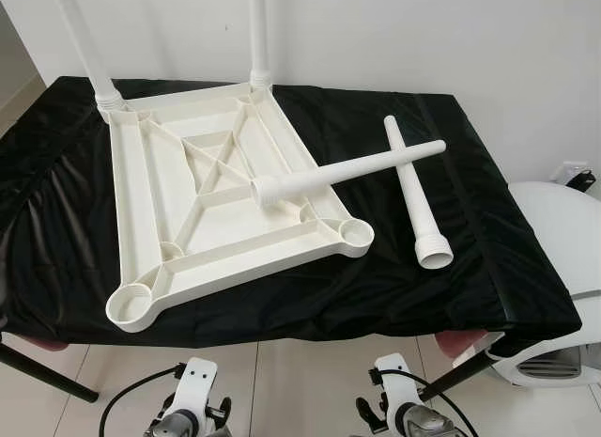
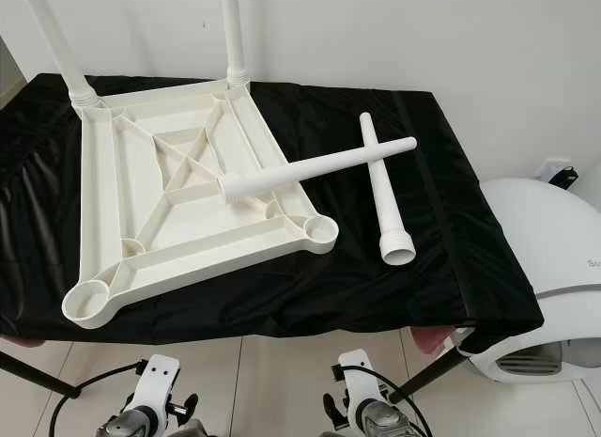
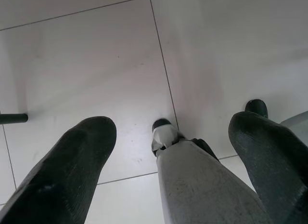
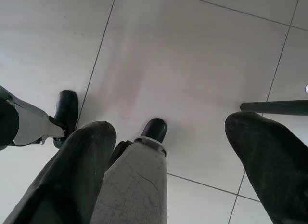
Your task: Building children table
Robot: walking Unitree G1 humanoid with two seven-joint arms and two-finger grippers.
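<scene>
Your tabletop [image 1: 216,193] lies upside down on the black cloth [image 1: 441,268], two loose legs [image 1: 413,188] crossed beside it. Your left gripper [image 3: 168,151] and right gripper [image 4: 168,156] hang low over the floor, fingers apart.

No readable text, label, brand or number anywhere. The white rounded appliance [image 2: 540,258] by the covered table's right edge carries faint grey lettering at the edge of the right eye view, cut off and too small to read. The white plastic tabletop [image 1: 225,188] and loose legs bear no markings. The floor tiles in the wrist views are unmarked.
</scene>
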